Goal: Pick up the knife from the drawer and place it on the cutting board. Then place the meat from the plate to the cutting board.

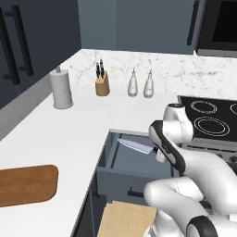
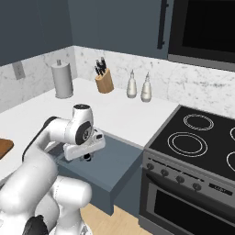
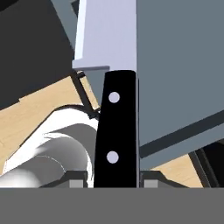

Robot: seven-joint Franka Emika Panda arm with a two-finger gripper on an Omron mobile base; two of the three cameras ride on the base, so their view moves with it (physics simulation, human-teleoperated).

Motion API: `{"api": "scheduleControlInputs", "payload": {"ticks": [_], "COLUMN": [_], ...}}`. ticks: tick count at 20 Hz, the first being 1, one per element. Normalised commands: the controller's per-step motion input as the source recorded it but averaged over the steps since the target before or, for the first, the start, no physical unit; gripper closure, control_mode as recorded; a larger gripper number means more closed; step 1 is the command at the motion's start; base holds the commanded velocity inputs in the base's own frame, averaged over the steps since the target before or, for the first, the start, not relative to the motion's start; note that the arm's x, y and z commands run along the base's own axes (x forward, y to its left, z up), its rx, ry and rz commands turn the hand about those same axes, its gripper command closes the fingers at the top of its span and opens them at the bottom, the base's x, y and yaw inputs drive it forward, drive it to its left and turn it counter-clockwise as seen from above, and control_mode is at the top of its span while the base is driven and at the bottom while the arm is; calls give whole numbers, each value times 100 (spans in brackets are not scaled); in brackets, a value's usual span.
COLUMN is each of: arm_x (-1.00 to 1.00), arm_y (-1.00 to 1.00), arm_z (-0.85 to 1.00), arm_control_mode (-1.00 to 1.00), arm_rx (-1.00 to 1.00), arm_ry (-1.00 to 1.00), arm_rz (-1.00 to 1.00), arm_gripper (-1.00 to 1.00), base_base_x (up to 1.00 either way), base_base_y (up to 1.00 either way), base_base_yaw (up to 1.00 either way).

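Knife [image 3: 114, 87] handle, black with two pale rivets, runs up the middle of the hand view between the two finger tips [image 3: 77, 180], and the hand [image 3: 113, 181] is clenched on that handle. Its broad silver blade points away from the camera, over the dark blue-grey inside of the drawer. In the left base view the knife [image 1: 134, 146] hangs above the open drawer [image 1: 121, 163], blade slanting toward the left, its handle end tucked against the arm's wrist. From the right base view the hand [image 2: 86, 157] hangs below the wrist over the drawer [image 2: 114, 165], which stands pulled out from the cabinet front beside the oven [image 2: 193, 193].

Left of the drawer, on the white worktop [image 1: 69, 134], the brown cutting board [image 1: 27, 184] lies flat at the near left edge, well apart from the knife; a sliver of it shows at the left border of the right base view [image 2: 4, 148].

Farther back on the worktop stand a paper towel roll [image 1: 61, 89], a tan knife block [image 1: 102, 83] with black handles, and two pale bottles [image 1: 140, 85] side by side against the marble backsplash. A black stovetop [image 1: 210, 118] with ring burners sits to the right.
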Motion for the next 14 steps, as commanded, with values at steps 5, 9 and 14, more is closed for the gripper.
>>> {"api": "scheduleControlInputs", "payload": {"ticks": [5,9,14], "arm_x": [-11,-4,-9], "arm_y": [9,47,75], "arm_z": [100,82,43], "arm_control_mode": [-100,-100,-100], "arm_rx": [1,1,0], "arm_ry": [-2,0,2], "arm_rz": [16,16,16], "arm_gripper": [100,100,100], "base_base_x": [0,0,0], "base_base_y": [0,0,0], "base_base_yaw": [0,0,0]}}
